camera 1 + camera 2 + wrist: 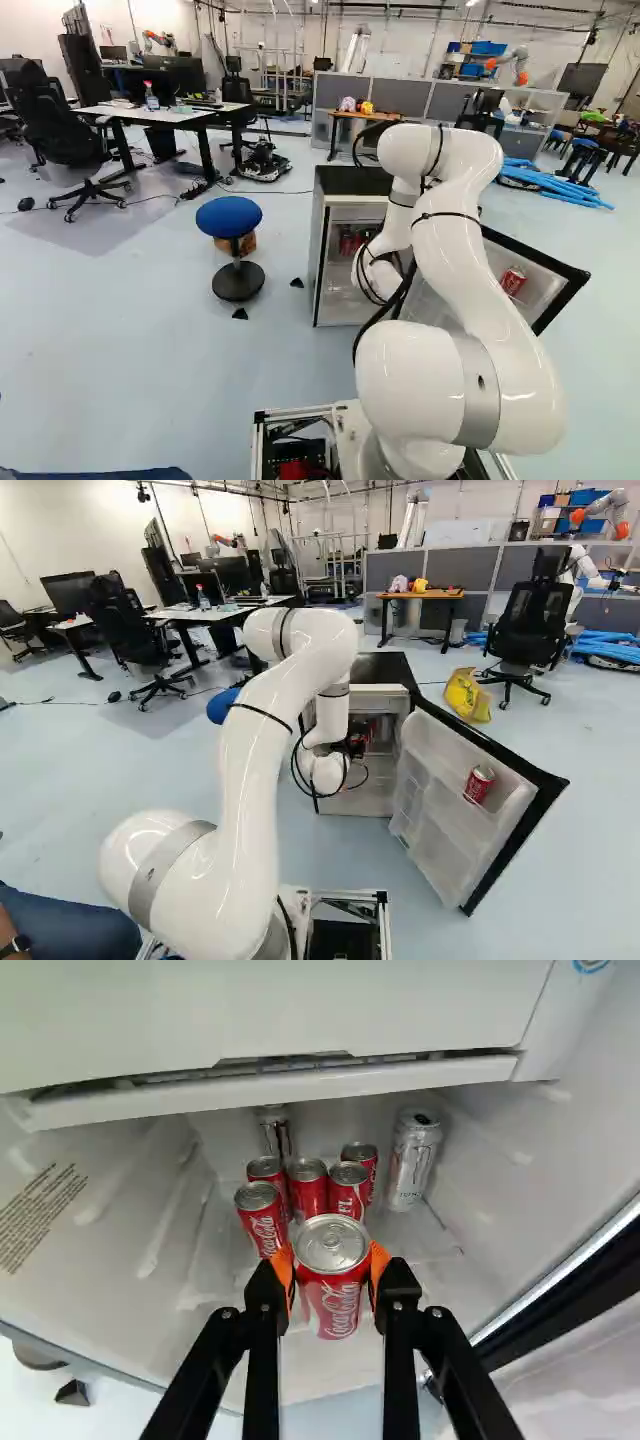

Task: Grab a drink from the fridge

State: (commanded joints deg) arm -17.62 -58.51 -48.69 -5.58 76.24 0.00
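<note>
- White, glossy jointed arm [250, 790]: left of the middle in the right base view, it reaches into the fridge.
- Black-topped, white-sided fridge [350, 180]: at the centre of the left base view, open towards the base.
- White-lined, black-edged door [450, 800]: swung wide at the lower right of the right base view, so the coming pull-out should back towards the base and keep clear of it.
- Black two-fingered gripper [332, 1262]: its orange pads pinch the nearest can from two sides.
- Tall silver can [411, 1165]: ahead of the gripper, beside the five red cans [308, 1192], which cluster just beyond the held one.
- Red, silver-lidded drink can [336, 1302]: directly between the pads, roughly upright, lid up, long axis crossing the grip; whether its base is lifted, I cannot tell.
</note>
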